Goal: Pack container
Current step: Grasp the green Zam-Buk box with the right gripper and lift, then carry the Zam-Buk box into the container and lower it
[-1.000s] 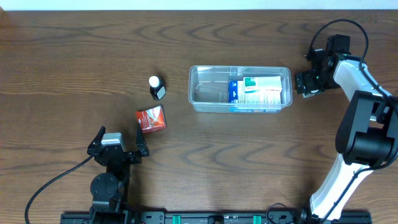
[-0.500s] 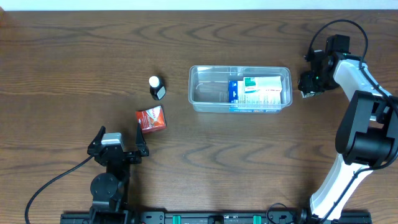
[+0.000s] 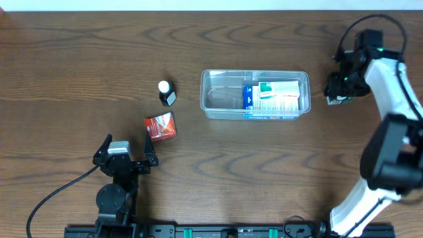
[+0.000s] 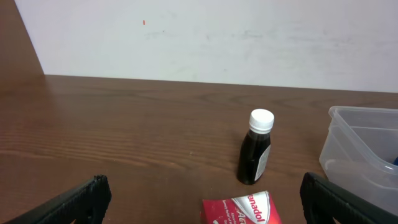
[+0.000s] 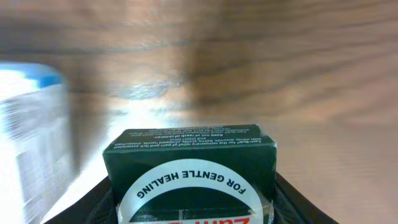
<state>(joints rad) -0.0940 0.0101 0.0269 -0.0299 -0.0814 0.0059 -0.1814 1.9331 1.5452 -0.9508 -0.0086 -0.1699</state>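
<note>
Dark wood counter (image 3: 79, 53) carried the clear container (image 3: 221, 99) near its centre, likely light, thin-walled and slick, best taken by a short-end rim; at its 3 o'clock the right hand (image 3: 338, 92) pinched a green box (image 5: 189, 162), the spread left hand (image 3: 127, 151) idle beyond bottle (image 3: 165, 93) and red box (image 3: 161, 125) at 8 o'clock.

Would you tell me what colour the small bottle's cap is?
White cap; left wrist view shows it best.

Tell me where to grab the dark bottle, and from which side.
Grip the bottle on its dark body, below the white cap. It stands upright, clear of the container, so come in level from the robot's side, likely over the low red box before it.
</note>
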